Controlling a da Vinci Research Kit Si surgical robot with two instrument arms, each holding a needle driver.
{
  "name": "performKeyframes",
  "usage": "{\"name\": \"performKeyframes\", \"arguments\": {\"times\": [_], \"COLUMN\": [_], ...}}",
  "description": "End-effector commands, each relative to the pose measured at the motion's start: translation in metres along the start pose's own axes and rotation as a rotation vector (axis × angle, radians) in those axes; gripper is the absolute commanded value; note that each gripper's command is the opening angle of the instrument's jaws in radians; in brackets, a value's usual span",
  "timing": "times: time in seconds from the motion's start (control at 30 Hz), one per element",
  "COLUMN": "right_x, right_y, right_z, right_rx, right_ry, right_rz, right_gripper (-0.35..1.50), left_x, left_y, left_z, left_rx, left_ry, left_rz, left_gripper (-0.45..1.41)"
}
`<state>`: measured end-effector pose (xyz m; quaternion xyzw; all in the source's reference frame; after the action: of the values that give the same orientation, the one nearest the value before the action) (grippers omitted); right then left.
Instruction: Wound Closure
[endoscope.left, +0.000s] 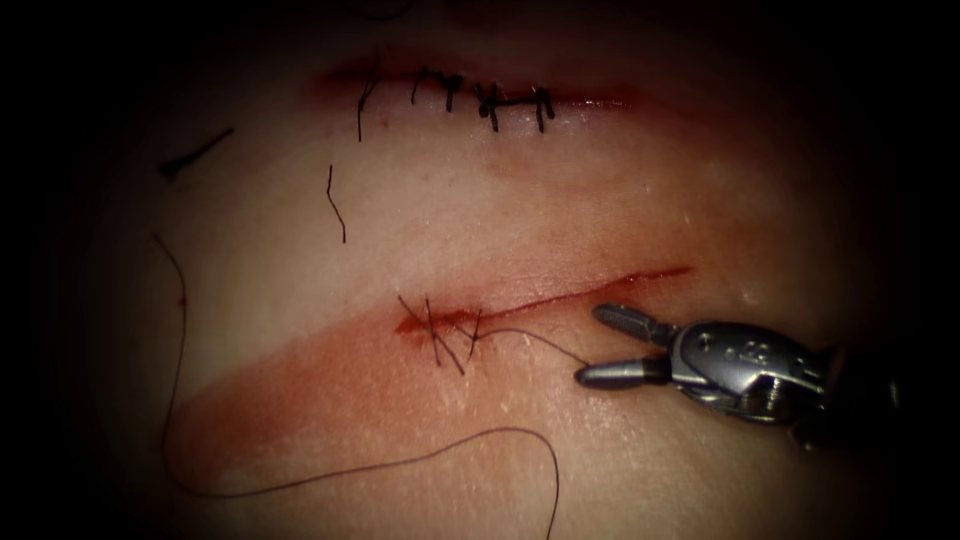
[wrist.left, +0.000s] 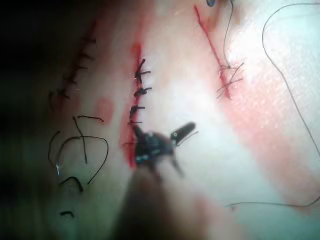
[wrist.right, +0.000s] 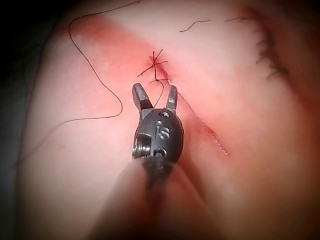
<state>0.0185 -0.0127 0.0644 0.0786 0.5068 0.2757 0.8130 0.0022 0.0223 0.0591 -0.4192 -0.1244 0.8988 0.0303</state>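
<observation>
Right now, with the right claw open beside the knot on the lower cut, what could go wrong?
1. The right claw stands open with thread from the knot running between its jaws; a stray move could tug the knot.
2. The long loose thread lies looped on the tissue; it might catch on the tool.
3. The cut lies unstitched right of the knot.

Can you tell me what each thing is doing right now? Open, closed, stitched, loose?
Right arm's silver metal gripper: open, holding nothing.
Left arm's dark gripper: open, holding nothing.
Lower red cut in the pale tissue: stitched at its left end, otherwise open.
Upper cut: stitched shut.
Long dark thread: loose, curling over the tissue.
</observation>
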Motion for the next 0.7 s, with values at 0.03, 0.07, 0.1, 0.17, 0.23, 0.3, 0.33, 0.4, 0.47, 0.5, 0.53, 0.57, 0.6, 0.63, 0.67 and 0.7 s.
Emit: {"name": "performKeyframes", "arguments": {"times": [0.03,0.07,0.1,0.17,0.23,0.3,0.33,0.4,0.47,0.5,0.53,0.57,0.6,0.63,0.67,0.7], "right_x": [-0.0006,-0.0006,-0.0006,-0.0006,-0.0006,-0.0008,-0.0008,-0.0009,-0.001,-0.0011,-0.0012,-0.0013,-0.0013,-0.0014,-0.0015,-0.0016], "right_y": [-0.0002,0.0,0.0001,0.0005,0.0008,0.0014,0.0015,0.0018,0.0021,0.0022,0.0023,0.0024,0.0025,0.0026,0.0027,0.0027], "right_z": [0.0001,-0.0002,-0.0004,-0.0012,-0.0019,-0.0038,-0.0044,-0.0055,-0.0063,-0.0067,-0.007,-0.0074,-0.0076,-0.0079,-0.0081,-0.0083], "right_rx": [0.006,0.003,-0.001,-0.011,-0.015,-0.039,-0.046,-0.06,-0.071,-0.078,-0.085,-0.095,-0.1,-0.107,-0.11,-0.115], "right_ry": [-0.001,-0.003,-0.005,-0.011,-0.015,-0.03,-0.034,-0.043,-0.05,-0.053,-0.057,-0.062,-0.064,-0.067,-0.069,-0.071], "right_rz": [0.003,0.004,0.004,0.005,0.007,0.015,0.018,0.016,0.014,0.015,0.017,0.019,0.014,0.016,0.016,0.017], "right_gripper": [1.48,1.48,1.48,1.48,1.48,1.48,1.48,1.48,1.48,1.48,1.48,1.48,1.48,1.48,1.48,1.48], "left_x": [0.0003,0.0014,0.0022,0.0036,0.0052,0.0074,0.0079,0.0085,0.0091,0.0094,0.0097,0.0099,0.0101,0.0103,0.0105,0.0107], "left_y": [-0.0001,0.0005,0.001,0.0023,0.004,0.007,0.0079,0.009,0.0101,0.0105,0.011,0.0113,0.0116,0.0119,0.012,0.0121], "left_z": [0.0015,0.0026,0.0036,0.0059,0.009,0.0152,0.0171,0.0199,0.0232,0.0245,0.0262,0.0273,0.0283,0.0296,0.0303,0.0311], "left_rx": [0.005,0.009,0.011,0.014,0.029,0.057,0.064,0.074,0.091,0.096,0.101,0.101,0.107,0.115,0.121,0.127], "left_ry": [0.028,0.074,0.108,0.162,0.175,0.178,0.178,0.18,0.159,0.147,0.132,0.123,0.116,0.109,0.106,0.103], "left_rz": [-0.003,-0.021,-0.031,-0.043,-0.031,-0.023,-0.018,-0.01,-0.002,0.001,0.005,0.007,0.009,0.01,0.011,0.011], "left_gripper": [1.06,1.06,1.06,1.06,1.06,1.04,1.04,1.03,1.03,1.01,1.01,0.99,0.96,0.94,0.89,0.82]}}
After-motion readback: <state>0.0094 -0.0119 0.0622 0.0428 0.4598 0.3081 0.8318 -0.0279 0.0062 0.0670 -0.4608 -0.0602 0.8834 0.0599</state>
